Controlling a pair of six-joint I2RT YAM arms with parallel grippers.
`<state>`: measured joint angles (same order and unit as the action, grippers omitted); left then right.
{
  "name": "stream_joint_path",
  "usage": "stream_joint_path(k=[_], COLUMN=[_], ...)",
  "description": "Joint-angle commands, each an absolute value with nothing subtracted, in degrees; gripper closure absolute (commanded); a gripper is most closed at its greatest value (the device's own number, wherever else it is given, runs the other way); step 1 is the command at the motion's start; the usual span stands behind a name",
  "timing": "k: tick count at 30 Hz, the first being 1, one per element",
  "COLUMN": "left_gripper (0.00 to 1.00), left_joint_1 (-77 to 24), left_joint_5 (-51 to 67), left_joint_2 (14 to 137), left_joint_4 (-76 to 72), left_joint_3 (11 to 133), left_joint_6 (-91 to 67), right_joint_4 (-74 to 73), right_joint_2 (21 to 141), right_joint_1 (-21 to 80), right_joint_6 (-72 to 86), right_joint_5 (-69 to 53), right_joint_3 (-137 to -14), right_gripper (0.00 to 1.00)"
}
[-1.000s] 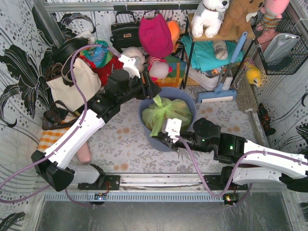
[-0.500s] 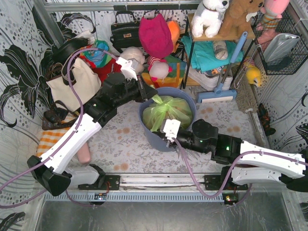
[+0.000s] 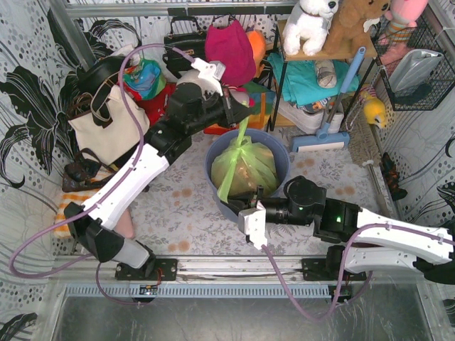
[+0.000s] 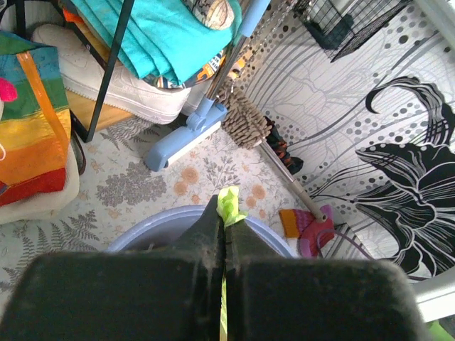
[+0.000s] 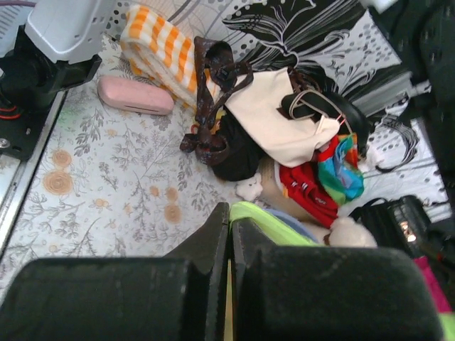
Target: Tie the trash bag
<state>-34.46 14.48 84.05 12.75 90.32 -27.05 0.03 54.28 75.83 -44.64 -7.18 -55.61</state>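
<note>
**Item:** thin translucent light-green plastic trash bag (image 3: pixel 245 165), crumpled tan-orange paper showing through. It sits inside the round blue-grey plastic bin (image 3: pixel 281 152), which stands mid-way along the floral-print counter (image 3: pixel 178 206).

**Tails:** two drawn-out strips of the trash bag's mouth. One rises toward the far side, the other runs down over the near rim.

**Left pincer** (image 3: pixel 240 118): closed on the upper strip. In its wrist view a green tip (image 4: pixel 229 199) pokes out between the pressed-together fingers (image 4: pixel 210 226), above the bin's rim.

**Right pincer** (image 3: pixel 234 203): closed, just outside the near rim where the lower strip ends. Its wrist view shows a green band (image 5: pixel 261 219) right beside the fingertips and a pale sliver in the seam between them, so it appears to be pinching that strip.

**Step in hand (judged):** drawing the two tails apart to cinch the bag's neck.

**Doing it well:**
- Pull both tails evenly and in opposite directions. A one-sided tug would likely tip the bin or drag it.
- Keep the pull shallow, not upward, or the bag may lift out.
- Go slowly — thin film stretches, slips from the fingers, or tears at the pinch.

**Writing, brands, labels:** none legible in any view — neither bag nor bin shows print.
</note>
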Motion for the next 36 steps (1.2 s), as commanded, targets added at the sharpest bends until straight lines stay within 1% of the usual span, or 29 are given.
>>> stream_joint_path(k=[1,8,15,16,17,19,21,26,28,31,36], left_gripper=[1.00,1.00,1.00,1.00,1.00,1.00,1.00,1.00,1.00,1.00,1.00], left_joint_1=[-34.1,-34.0,-34.1,-34.1,-34.1,-34.1,-34.0,-34.1,-34.1,-34.1,-34.1], left_joint_5=[14.2,15.2,18.4,18.7,18.9,19.9,21.1,22.7,22.9,22.9,23.4], left_joint_2=[87.8,92.4,92.3,92.1,91.8,91.5,91.5,90.8,90.6,90.9,90.7], left_joint_4=[7.6,6.6,5.7,5.8,6.3,7.2,8.6,10.9,11.4,11.8,11.5], left_joint_3=[92.3,86.5,84.9,85.0,85.2,85.8,86.6,86.9,86.6,86.3,86.1], left_joint_6=[-24.7,-25.8,-26.7,-26.7,-26.7,-26.5,-26.1,-25.5,-25.3,-25.1,-25.3], right_joint_4=[-0.7,3.3,3.9,3.7,3.5,2.7,2.4,0.2,0.8,3.8,8.2], right_joint_2=[52.8,49.6,45.5,44.7,44.0,42.3,41.2,41.1,42.1,44.3,49.9], right_joint_1=[76.2,76.3,76.5,76.5,76.5,76.5,76.5,76.5,76.5,76.5,76.4], right_joint_6=[-50.2,-43.1,-41.6,-42.1,-42.6,-44.9,-47.5,-54.8,-58.6,-64.2,-66.9], right_joint_5=[-14.5,-16.6,-14.9,-13.5,-11.9,-9.2,-6.8,-2.0,0.3,2.7,6.0], right_joint_3=[-55.4,-47.3,-46.7,-47.0,-47.2,-47.5,-47.6,-49.4,-49.3,-48.8,-50.4], right_gripper=[1.00,1.00,1.00,0.91,0.77,0.58,0.47,0.28,0.24,0.23,0.29])
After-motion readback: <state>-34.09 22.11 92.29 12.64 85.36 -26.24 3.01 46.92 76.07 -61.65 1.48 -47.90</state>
